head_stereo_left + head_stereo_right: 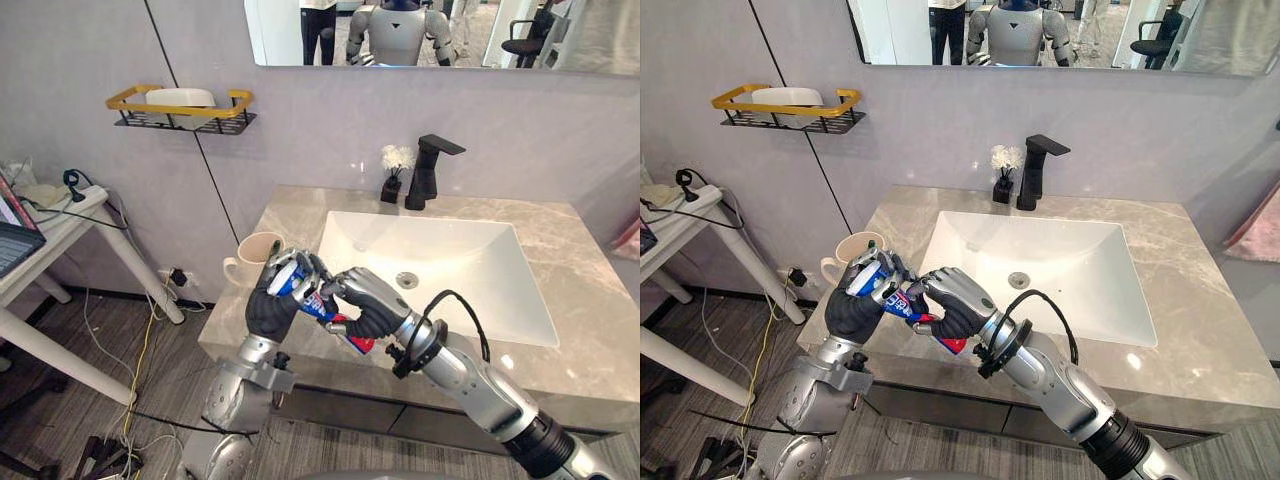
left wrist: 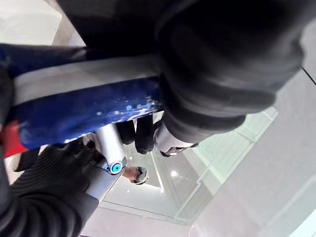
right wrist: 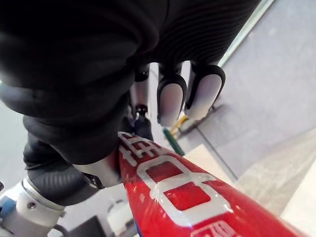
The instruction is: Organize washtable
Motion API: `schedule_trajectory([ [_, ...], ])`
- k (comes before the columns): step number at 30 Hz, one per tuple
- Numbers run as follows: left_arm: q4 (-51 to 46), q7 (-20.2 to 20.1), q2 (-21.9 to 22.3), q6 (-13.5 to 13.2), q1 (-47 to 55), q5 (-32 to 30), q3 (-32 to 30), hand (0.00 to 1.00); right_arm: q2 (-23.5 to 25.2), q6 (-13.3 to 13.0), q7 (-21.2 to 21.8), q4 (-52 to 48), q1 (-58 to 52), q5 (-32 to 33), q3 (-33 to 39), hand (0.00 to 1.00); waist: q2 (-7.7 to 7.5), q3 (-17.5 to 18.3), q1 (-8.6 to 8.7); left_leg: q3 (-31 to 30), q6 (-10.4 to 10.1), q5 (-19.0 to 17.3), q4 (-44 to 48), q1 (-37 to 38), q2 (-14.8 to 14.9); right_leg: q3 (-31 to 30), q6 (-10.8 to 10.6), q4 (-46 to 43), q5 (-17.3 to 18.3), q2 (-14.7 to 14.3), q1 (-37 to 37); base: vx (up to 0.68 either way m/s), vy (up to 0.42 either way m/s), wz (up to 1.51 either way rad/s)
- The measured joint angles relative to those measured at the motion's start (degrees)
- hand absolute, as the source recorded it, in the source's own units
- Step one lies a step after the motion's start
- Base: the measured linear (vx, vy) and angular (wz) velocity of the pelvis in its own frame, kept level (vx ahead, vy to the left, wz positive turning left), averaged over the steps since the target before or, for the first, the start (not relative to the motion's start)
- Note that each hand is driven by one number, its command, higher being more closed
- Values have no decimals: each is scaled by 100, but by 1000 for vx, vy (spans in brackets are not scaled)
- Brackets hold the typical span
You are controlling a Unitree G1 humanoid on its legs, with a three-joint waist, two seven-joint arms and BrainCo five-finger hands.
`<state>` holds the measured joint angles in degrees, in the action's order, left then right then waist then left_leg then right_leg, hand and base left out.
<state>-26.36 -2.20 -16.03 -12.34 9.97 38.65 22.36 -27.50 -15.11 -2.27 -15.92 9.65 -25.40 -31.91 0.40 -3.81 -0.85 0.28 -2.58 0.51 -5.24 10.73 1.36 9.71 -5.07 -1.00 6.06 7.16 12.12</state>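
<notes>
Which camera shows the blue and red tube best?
The left eye view: the tube shows nearly whole, gripped by the left hand and right hand above the counter. The right eye view shows the same. Each wrist view gives one close stretch, blue or red.

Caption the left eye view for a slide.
Left hand and right hand grip a blue-and-red tube above the counter edge, near a cream mug.

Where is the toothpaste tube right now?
In the eye views, the left hand and right hand grip the toothpaste tube over the counter, front left, by the cream mug, left of the sink.
</notes>
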Motion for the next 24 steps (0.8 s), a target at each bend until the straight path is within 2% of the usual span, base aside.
schedule_trajectory([
  [9,-2,4,-1,-66,-7,55,73,100,-16,22,6,0,0,11,55,100,4,0,14,6,3,2,0,0,-10,-10,0,-6,0,10,-8,-15,-3,0],
  [10,-2,4,-1,-68,-8,54,73,100,-8,23,7,0,0,10,62,0,5,0,16,7,3,2,0,0,-10,-11,0,-6,0,10,-8,0,0,0],
  [18,-15,138,23,-99,-278,48,121,100,283,45,1,0,-8,10,493,0,15,-2,37,20,3,2,0,8,-9,-23,0,-9,0,10,-10,0,0,0],
  [24,-38,374,209,-145,-539,-96,80,100,754,114,-144,-73,-124,20,1011,0,34,-10,169,99,3,0,1,16,-2,-54,-6,-8,-4,7,-20,0,0,-2],
])
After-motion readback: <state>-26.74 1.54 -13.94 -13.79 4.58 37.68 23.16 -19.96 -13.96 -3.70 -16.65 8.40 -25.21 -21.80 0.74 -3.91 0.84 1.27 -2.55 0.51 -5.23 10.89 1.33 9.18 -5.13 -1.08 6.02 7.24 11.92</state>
